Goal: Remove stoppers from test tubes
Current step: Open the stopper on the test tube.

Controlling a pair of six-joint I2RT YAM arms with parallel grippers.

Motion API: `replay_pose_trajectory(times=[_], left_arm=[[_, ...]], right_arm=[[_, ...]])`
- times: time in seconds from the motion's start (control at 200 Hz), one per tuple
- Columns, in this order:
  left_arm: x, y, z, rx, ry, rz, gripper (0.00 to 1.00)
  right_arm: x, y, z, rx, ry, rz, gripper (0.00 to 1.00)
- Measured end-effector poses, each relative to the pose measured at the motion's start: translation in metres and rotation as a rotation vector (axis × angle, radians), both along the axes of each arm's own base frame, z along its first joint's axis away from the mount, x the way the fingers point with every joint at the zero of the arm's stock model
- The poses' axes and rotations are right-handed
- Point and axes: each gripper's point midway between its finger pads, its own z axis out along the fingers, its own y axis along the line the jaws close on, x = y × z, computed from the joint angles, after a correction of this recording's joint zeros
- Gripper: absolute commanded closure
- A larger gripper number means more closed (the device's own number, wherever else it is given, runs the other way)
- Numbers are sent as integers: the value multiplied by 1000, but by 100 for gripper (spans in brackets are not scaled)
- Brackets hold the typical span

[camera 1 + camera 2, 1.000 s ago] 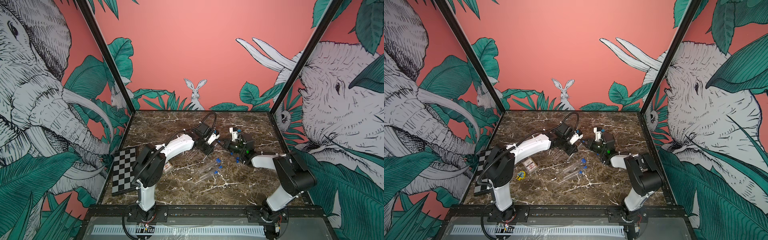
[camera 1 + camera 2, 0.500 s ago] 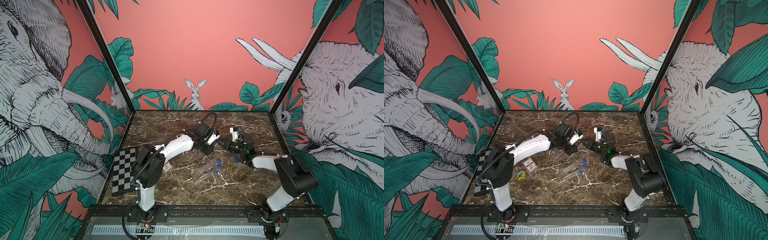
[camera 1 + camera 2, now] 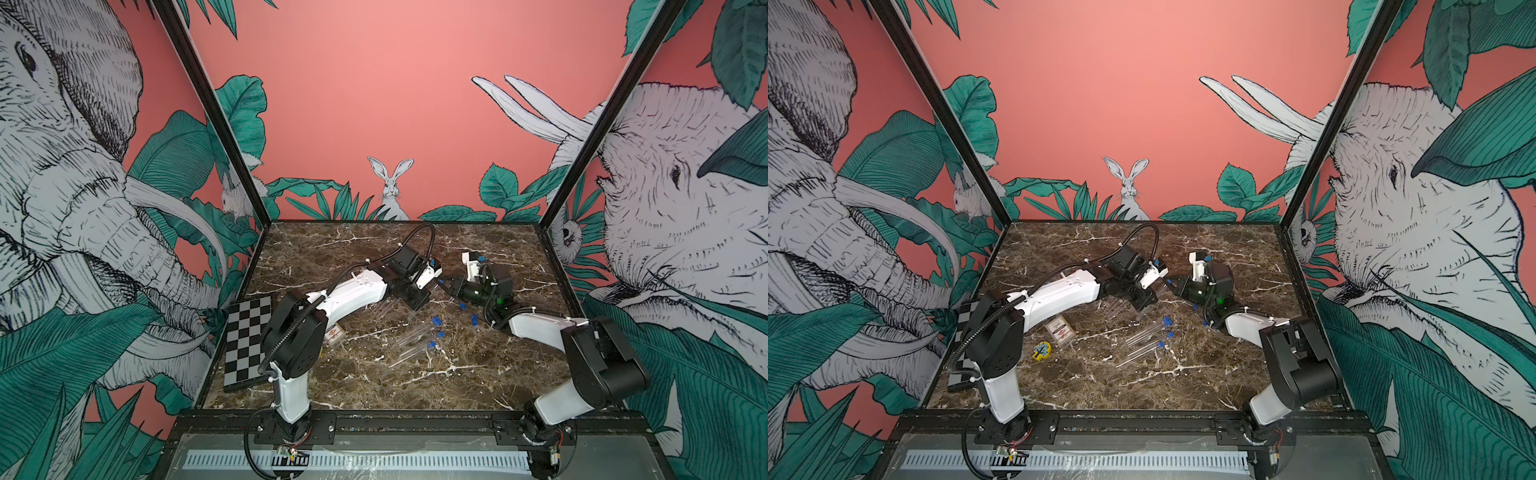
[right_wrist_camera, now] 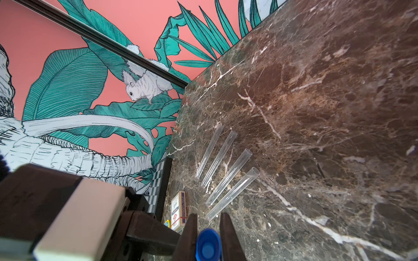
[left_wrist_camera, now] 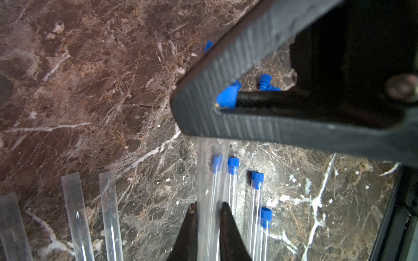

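Note:
My left gripper [image 5: 209, 206] is shut on a clear test tube [image 5: 209, 180], held above the marble. Facing it, my right gripper [image 4: 208, 214] is shut on a blue stopper [image 4: 208, 245]. The tube's far end is hidden behind the right gripper's fingers [image 5: 248, 56], which pinch that stopper [image 5: 227, 97]. In both top views the grippers [image 3: 439, 283] [image 3: 1168, 283] meet tip to tip at mid table. Four stoppered tubes [image 3: 415, 334] lie near the middle. Several empty tubes [image 4: 226, 171] lie side by side to the left. Loose stoppers [image 3: 473, 319] rest under the right arm.
A checkerboard [image 3: 245, 340] leans at the table's left edge. A small card box [image 3: 1061, 330] and a yellow piece [image 3: 1041, 350] lie by the left arm's elbow. Walls close the table on three sides.

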Motion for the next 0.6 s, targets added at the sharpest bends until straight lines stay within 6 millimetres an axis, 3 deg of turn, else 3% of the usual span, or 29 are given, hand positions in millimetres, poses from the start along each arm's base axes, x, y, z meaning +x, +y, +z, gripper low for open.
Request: replay_pose_trajectory(times=[0.595], left_arm=[[-3, 1, -2, -1, -4, -19, 100]], right_arm=[[-5, -3, -5, -62, -6, 8, 94]])
